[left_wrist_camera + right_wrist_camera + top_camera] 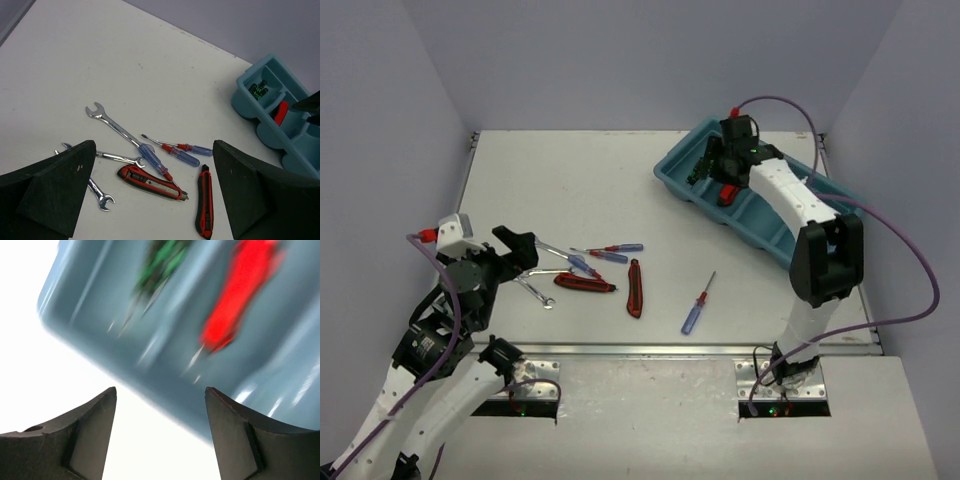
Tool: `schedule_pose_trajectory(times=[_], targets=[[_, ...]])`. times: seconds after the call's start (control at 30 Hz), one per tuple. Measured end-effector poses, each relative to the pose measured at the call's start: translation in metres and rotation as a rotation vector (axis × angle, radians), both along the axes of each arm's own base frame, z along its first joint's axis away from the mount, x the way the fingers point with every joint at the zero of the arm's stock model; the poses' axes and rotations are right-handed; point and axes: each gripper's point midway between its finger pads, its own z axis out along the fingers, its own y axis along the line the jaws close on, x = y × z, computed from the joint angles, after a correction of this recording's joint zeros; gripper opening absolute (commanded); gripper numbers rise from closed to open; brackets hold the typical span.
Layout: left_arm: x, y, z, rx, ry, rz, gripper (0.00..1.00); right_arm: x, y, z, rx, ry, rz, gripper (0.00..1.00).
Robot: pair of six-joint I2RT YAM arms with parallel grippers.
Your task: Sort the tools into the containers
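The teal tray of containers [772, 232] lies at the back right. Thin green screwdrivers [698, 170] sit in its far end compartment and a red knife [727, 194] in the one beside it. My right gripper [715, 165] hovers over these two, open and holding nothing [160, 390]; its view is blurred. On the table lie silver wrenches [112, 122], two red-and-black knives [152, 181] [205, 207], three blue-and-red screwdrivers [182, 156] and a fourth one apart [696, 308]. My left gripper [520, 250] stands wide open above the pile's left side.
Grey walls close in the table on three sides. A metal strip [670, 349] runs along the near edge. The right arm's purple cable [905, 270] loops out over the right side of the table.
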Motion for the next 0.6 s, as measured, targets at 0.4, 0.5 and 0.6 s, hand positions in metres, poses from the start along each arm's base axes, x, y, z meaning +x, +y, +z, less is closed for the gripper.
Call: schedule_pose_trajectory(times=[0.4,0.5,0.6], targets=[[0.002,-0.001,-0.002,0.007,0.011,0.002,1.0,-0.204,0.17,-0.079,-0.109,0.17,0.596,0.99],[0.002,-0.001,-0.002,0.007,0.012,0.002,1.0,-0.23,0.183,-0.096,-0.143,0.187,0.597,0.99],[0.002,0.0,-0.002,0.007,0.011,0.003,1.0,-0.236,0.192,-0.109,-0.159,0.213,0.553,0.99]])
